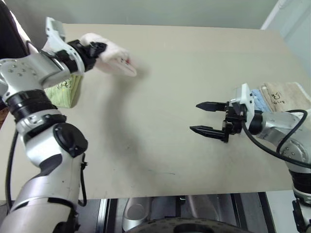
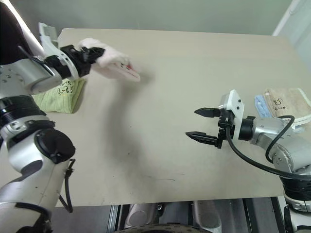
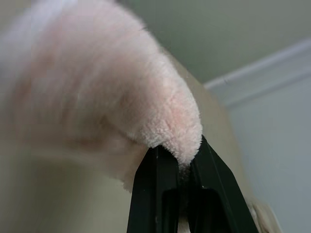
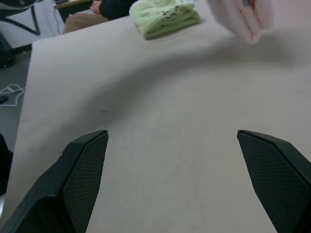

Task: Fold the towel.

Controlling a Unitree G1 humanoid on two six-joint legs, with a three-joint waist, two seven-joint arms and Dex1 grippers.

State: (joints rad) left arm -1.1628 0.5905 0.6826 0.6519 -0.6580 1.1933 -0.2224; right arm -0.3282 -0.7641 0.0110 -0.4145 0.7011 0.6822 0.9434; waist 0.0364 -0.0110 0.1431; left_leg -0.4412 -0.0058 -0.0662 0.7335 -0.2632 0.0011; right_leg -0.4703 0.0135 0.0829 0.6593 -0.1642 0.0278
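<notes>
The pale pink towel [image 1: 116,57] is bunched and hangs in the air over the table's far left part, blurred. My left gripper [image 1: 97,48] is shut on one end of it. In the left wrist view the black fingers [image 3: 146,194] pinch the fluffy pink towel [image 3: 121,97] between them. My right gripper [image 1: 194,117] hovers over the right side of the table [image 1: 160,97], open, its fingers pointing left with nothing between them. In the right wrist view the towel [image 4: 243,17] shows far ahead of the spread right gripper [image 4: 172,138].
A folded green towel [image 2: 60,94] lies at the table's left edge, below my left arm. Cream and blue towels [image 2: 286,102] are stacked at the right edge behind my right arm. A person in dark clothing [image 1: 9,29] is at the far left.
</notes>
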